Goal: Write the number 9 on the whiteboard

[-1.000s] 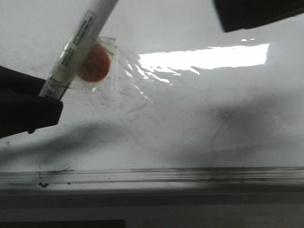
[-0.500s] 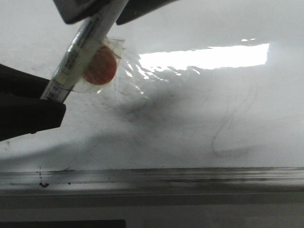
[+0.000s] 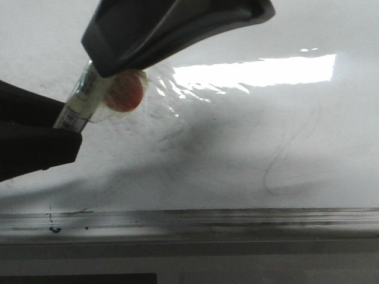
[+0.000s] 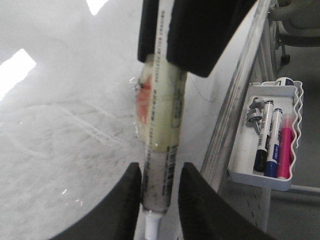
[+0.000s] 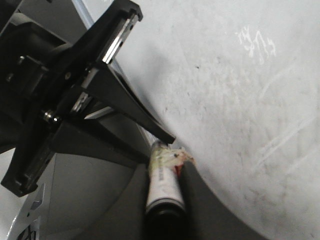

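Note:
The whiteboard (image 3: 237, 136) fills the front view, with a glare patch and a faint grey erased squiggle (image 3: 284, 160). No black number 9 shows on it. A white marker (image 3: 89, 97) with an orange disc (image 3: 125, 92) taped to it slants up from my left gripper (image 3: 70, 123), which is shut on its lower end. My right gripper (image 3: 109, 62) is shut on the marker's upper part. The left wrist view shows the marker (image 4: 162, 125) between my left gripper (image 4: 161, 185) and my right gripper (image 4: 160, 40). In the right wrist view my right gripper (image 5: 167, 160) clamps the marker (image 5: 165, 185).
A grey metal ledge (image 3: 237, 219) runs along the board's bottom edge. A white tray (image 4: 255, 180) with several markers hangs beside the board frame. The right arm's black body (image 5: 75, 90) stands close over the left gripper.
My right gripper came from the top right down and left onto the marker's upper part and closed round it. The left gripper and marker stayed nearly still.

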Action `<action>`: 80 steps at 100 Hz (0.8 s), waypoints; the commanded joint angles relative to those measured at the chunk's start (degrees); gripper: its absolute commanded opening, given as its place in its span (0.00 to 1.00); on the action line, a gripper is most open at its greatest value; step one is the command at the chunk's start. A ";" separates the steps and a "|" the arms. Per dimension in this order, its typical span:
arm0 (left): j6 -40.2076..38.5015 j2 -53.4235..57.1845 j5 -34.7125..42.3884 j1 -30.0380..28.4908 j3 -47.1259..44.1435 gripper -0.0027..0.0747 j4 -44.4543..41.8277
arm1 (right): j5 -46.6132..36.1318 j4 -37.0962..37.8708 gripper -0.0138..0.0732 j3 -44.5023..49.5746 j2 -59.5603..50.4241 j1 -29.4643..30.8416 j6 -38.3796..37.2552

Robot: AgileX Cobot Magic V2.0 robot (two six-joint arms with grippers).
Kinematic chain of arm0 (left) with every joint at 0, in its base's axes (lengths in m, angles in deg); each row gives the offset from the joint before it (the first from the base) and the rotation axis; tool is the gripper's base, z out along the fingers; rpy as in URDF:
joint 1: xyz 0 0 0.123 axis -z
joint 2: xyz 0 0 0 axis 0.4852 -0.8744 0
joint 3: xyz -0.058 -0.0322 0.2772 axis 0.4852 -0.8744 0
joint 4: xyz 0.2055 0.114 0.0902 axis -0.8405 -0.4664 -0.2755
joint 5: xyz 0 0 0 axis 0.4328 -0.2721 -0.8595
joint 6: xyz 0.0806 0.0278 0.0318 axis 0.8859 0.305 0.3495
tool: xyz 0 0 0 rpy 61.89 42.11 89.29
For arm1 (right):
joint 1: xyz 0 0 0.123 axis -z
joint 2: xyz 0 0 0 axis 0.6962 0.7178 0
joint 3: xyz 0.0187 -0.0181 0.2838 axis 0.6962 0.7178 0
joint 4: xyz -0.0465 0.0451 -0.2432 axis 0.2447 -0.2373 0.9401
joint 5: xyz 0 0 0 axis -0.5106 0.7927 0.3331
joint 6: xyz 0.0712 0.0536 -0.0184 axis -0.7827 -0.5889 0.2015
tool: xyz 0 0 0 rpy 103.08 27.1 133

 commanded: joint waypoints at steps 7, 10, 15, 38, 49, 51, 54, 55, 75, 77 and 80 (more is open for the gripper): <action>-1.09 1.12 3.75 0.02 1.71 0.35 1.44 | -4.23 -0.07 0.08 -1.98 -1.80 0.08 0.43; -1.09 2.05 3.11 0.02 1.71 0.35 1.93 | -4.23 -0.07 0.08 -1.98 -2.29 0.08 0.43; -1.09 3.98 2.09 0.02 1.71 0.35 3.95 | -4.23 -0.07 0.08 -1.98 -3.38 0.33 0.43; -1.09 18.05 -8.10 0.02 1.71 0.35 16.87 | -2.14 -0.07 0.09 -2.13 -8.92 4.23 -1.29; -1.09 23.90 -11.91 0.02 1.94 0.35 17.61 | 1.04 -0.07 0.09 -3.52 -9.67 6.48 -2.18; -1.09 24.68 -12.47 0.02 2.03 0.35 17.61 | 1.71 -0.07 0.09 -3.86 -9.67 6.89 -2.42; -1.09 25.52 -13.76 0.02 2.16 0.35 17.61 | 2.49 0.03 0.09 -4.72 -9.54 7.64 -2.42; -1.09 25.86 -13.94 0.02 2.16 0.35 17.61 | 2.74 0.03 0.09 -4.91 -9.54 7.79 -2.53; -1.09 26.54 -15.12 0.02 2.25 0.35 19.20 | 3.89 0.59 0.09 -11.11 -7.80 13.14 -2.64; -1.09 26.54 -14.98 0.02 2.25 0.35 19.63 | 4.19 0.59 0.09 -11.75 -7.54 13.55 -2.64; -1.09 26.54 -14.89 0.02 2.25 0.35 20.05 | 4.46 0.59 0.09 -12.54 -7.08 14.48 -2.64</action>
